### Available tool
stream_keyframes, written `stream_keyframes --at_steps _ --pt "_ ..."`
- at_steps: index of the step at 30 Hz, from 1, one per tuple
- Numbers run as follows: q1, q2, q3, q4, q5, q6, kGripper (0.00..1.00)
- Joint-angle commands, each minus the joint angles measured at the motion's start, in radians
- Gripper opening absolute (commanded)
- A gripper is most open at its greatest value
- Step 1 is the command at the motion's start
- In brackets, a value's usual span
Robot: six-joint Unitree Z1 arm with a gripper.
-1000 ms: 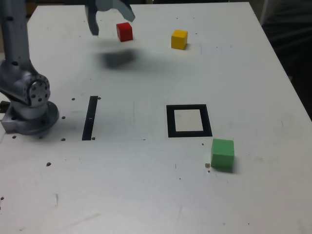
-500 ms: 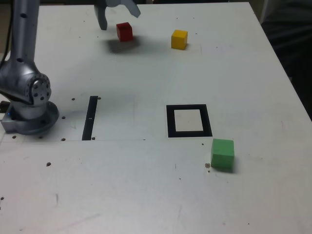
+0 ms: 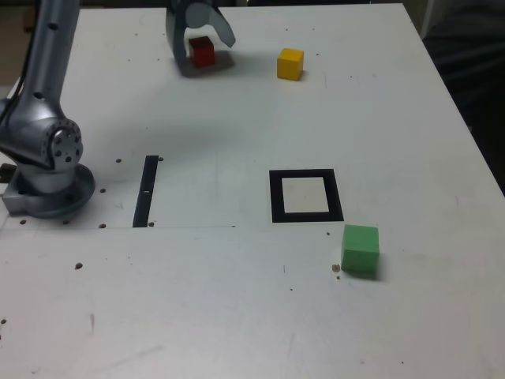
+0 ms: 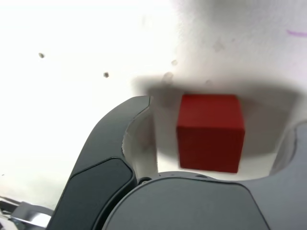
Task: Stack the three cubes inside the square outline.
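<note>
Matt red cube (image 4: 209,130); smooth dark plastic-looking pincer (image 4: 211,143); speckled white table (image 3: 237,300)

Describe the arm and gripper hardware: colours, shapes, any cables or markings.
The arm is a silver-grey metal tube rising from a rounded joint housing with a ring of small bolt heads, on a round grey base. A thin dark cable runs beside the tube. The gripper has two dark blue-grey curved jaws, claw-like, with a smooth matte finish. No markings are readable.

three cubes: red (image 3: 203,51), yellow (image 3: 290,64), green (image 3: 360,249), one square outline (image 3: 306,196)
</note>
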Motion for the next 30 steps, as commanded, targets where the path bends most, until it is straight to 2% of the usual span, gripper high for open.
stream_keyframes --at_steps 1,3,5,8,30 --pt "0.002 0.010 -0.014 0.008 0.011 -0.012 0.59" --pt "0.001 0.012 -0.021 0.012 0.020 -0.018 0.44" --pt "0.001 0.014 -0.026 0.014 0.024 -0.019 0.34" --pt "0.000 0.018 -0.027 0.013 0.025 -0.018 0.27" --pt "-0.024 0.006 -0.018 -0.001 0.024 -0.018 0.26"
